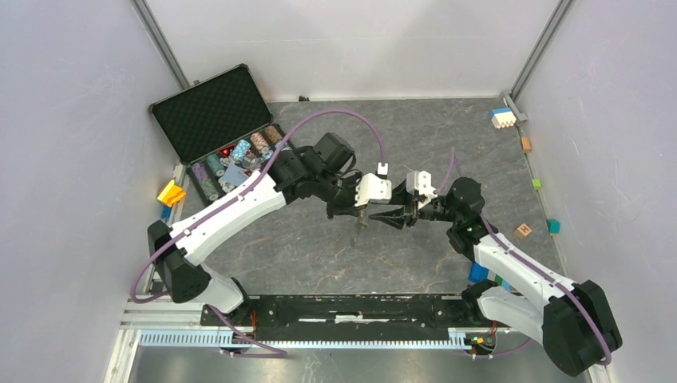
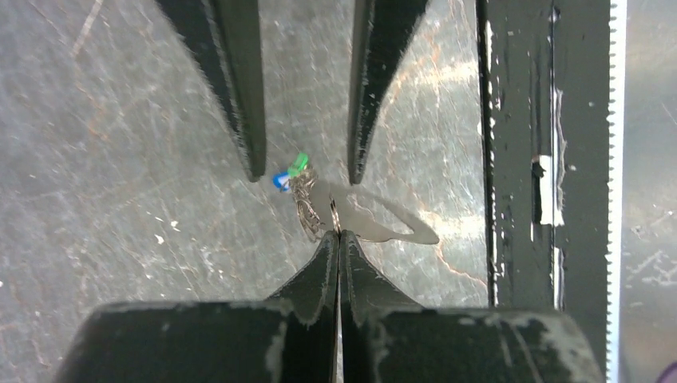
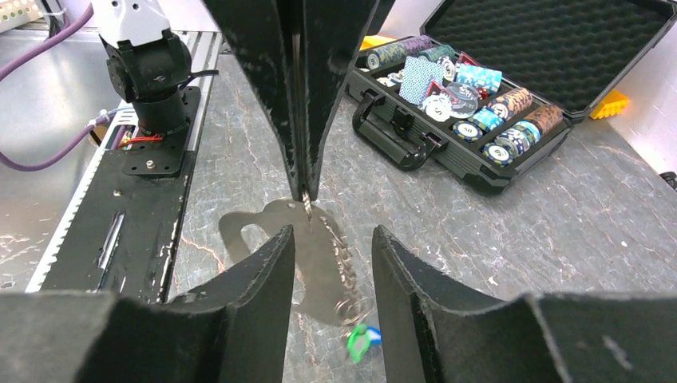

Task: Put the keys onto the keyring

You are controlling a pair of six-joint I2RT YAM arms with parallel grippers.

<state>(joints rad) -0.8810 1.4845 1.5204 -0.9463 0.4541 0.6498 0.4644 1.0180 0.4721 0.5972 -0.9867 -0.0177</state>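
My left gripper (image 2: 338, 238) is shut on the top of the keyring (image 2: 307, 214). The keyring hangs as a thin metal chain-like stretch above the table. Two keys dangle at its lower end, one with a green tag (image 2: 299, 163) and one with a blue tag (image 2: 279, 181). In the right wrist view the keyring (image 3: 343, 267) hangs between my right gripper's fingers, with the green tag (image 3: 358, 341) and blue tag (image 3: 373, 335) below. My right gripper (image 3: 332, 231) is open and touches nothing. From the top view, the left gripper (image 1: 361, 215) and right gripper (image 1: 397, 217) meet tip to tip mid-table.
An open black case (image 1: 209, 112) of poker chips stands at the back left. Toy blocks lie along the right edge (image 1: 523, 230) and at the back right corner (image 1: 502, 118). A yellow block (image 1: 171, 192) sits at the left. The black base rail (image 1: 351, 309) runs along the near edge.
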